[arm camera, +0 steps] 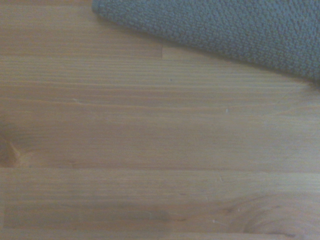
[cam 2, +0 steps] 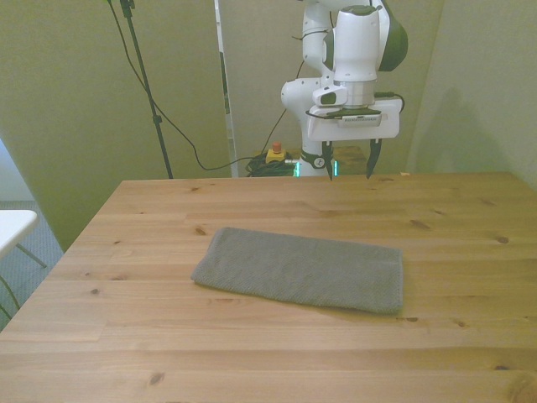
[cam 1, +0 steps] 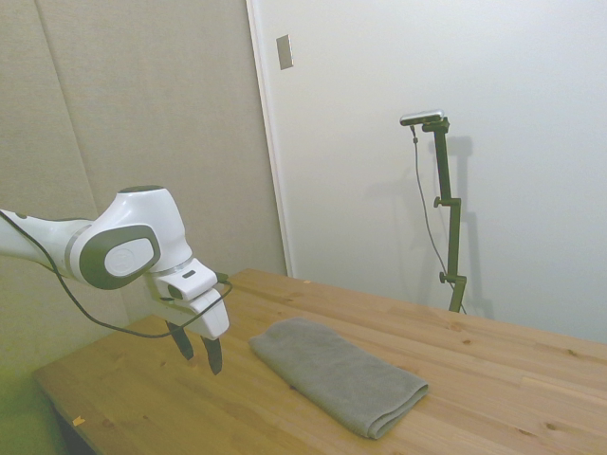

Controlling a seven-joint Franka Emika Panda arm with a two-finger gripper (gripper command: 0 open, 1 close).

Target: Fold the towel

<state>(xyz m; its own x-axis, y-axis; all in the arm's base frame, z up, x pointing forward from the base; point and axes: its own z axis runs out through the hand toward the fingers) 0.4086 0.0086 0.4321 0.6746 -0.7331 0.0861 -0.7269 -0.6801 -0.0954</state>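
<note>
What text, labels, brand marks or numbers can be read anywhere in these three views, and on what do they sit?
None can be read.
The towel is plain grey, with no tag or print showing.
The gripper and the arm's white shells show no legible marking in the side or front view.
The table is bare wood grain.
The wall plate is blank.

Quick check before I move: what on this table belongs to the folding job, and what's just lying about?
For the job:
- the towel, grey, flat on the table
- the gripper, open, above the table, clear of the towel

Just about:
- only the bare wooden table; no loose items visible
</note>
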